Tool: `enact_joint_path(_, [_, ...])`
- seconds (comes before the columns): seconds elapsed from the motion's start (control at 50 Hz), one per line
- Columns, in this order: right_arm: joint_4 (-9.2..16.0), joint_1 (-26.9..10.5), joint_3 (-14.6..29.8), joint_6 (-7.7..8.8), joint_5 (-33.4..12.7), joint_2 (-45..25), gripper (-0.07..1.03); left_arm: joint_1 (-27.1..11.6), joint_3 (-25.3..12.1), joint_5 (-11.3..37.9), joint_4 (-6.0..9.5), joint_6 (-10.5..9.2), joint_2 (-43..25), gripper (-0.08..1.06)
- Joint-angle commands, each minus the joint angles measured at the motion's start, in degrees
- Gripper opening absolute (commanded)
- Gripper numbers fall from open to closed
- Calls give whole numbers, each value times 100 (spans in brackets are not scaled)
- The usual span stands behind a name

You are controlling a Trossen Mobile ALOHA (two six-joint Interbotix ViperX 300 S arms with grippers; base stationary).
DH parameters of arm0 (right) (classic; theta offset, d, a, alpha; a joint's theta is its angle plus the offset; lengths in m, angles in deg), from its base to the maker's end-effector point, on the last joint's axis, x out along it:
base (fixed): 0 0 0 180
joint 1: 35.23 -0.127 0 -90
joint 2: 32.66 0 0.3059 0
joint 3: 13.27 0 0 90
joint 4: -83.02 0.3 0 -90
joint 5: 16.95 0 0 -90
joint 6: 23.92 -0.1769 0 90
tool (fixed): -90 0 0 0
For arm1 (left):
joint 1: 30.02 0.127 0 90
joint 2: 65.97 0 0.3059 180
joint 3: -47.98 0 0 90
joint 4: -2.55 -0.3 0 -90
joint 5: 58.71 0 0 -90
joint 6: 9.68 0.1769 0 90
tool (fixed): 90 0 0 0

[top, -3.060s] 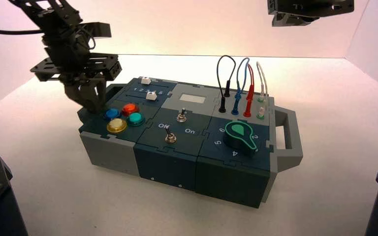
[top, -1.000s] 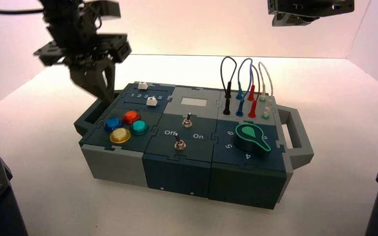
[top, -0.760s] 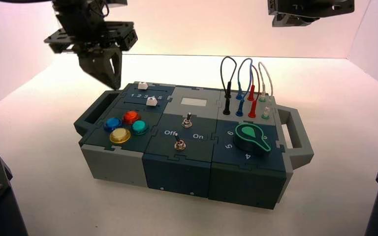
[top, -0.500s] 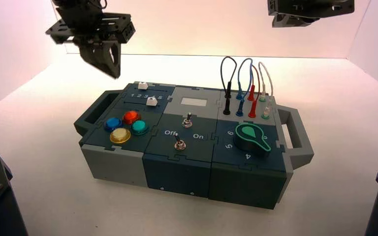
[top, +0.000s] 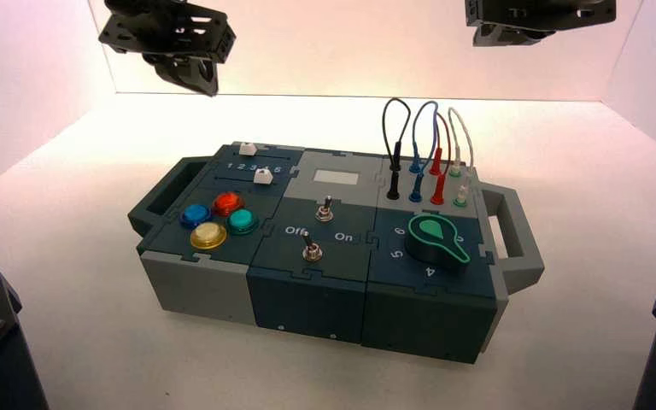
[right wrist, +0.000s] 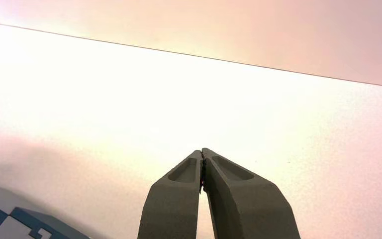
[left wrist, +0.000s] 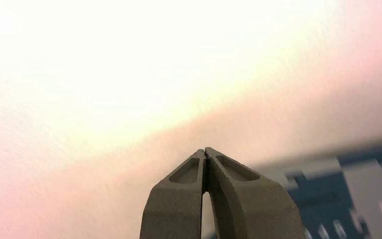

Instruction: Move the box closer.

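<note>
Panel box, one, below both sets of pressed-together jaws

Item: panel box (top: 335,256), dark blue and grey, set askew on the pale tabletop (top: 77,342); lies lower than both grippers and nearer the robot, touched by neither.
Left gripper (left wrist: 205,149): raised beyond the box's left end; jaws pressed together, nothing between them. Nearest its tips, the left end handle (top: 166,192) and the corner with two white sliders.
Right gripper (right wrist: 202,150): parked high beyond the box's right end; jaws likewise pressed together, empty. Below and nearer the robot than its jaws, the looped plug wires (top: 428,149) and right end handle (top: 512,235).
Farthest from both jaws, the near edge: yellow button (top: 208,235), toggle switch (top: 312,249), green dial (top: 436,241).
</note>
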Motion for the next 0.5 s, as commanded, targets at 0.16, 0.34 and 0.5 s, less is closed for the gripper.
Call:
enact_joint_path(0.16, [9, 79, 97, -18, 97, -105, -2, 44, 334, -1151, 44, 9, 158, -3])
enact_joint_path(0.34, [9, 79, 114, -18, 229, -360, -2, 62, 633, -1635, 158, -18, 352, -3])
enact_joint_path(0.5, [9, 79, 167, -18, 211, -448, -2, 158, 747, -1802, 246, -18, 457, -3])
